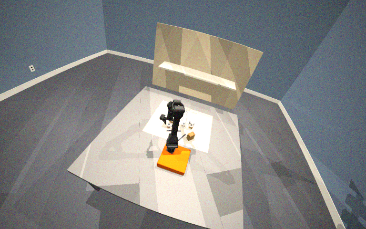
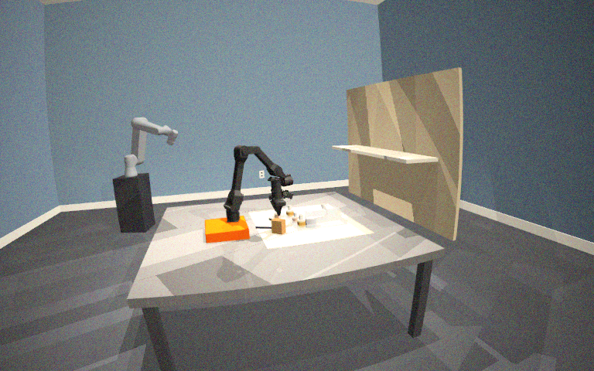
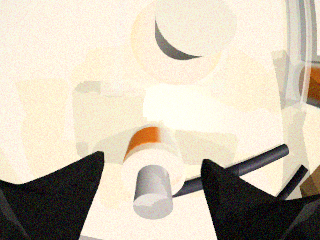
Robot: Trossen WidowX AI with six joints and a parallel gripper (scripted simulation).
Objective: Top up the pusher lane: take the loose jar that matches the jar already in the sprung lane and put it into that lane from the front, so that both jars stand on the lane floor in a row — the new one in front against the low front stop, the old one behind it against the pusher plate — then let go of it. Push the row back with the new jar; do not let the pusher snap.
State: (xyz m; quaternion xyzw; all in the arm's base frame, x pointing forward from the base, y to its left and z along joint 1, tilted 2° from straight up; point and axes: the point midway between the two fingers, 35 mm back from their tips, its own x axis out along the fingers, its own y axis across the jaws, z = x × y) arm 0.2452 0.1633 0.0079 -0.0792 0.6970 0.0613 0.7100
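Observation:
My gripper (image 3: 153, 162) (image 2: 278, 214) points down with its fingers open around a loose jar. This jar (image 3: 152, 186) (image 1: 168, 125) has an orange band, a white shoulder and a grey cap, and stands upright between the fingertips in the wrist view, with gaps on both sides. Clear lane walls (image 3: 295, 47) show at the upper right of the wrist view. An orange-brown banded jar (image 3: 313, 82) sits beside them, cut off by the frame edge. The pusher plate and the front stop cannot be made out.
A wider pale-lidded jar (image 3: 197, 22) stands beyond the loose jar. A dark rod (image 3: 250, 165) reaches close to the jar's right side, and a second rod (image 3: 295, 180) lies farther right. A brown block (image 1: 190, 135) (image 2: 278, 226) stands right of the rods.

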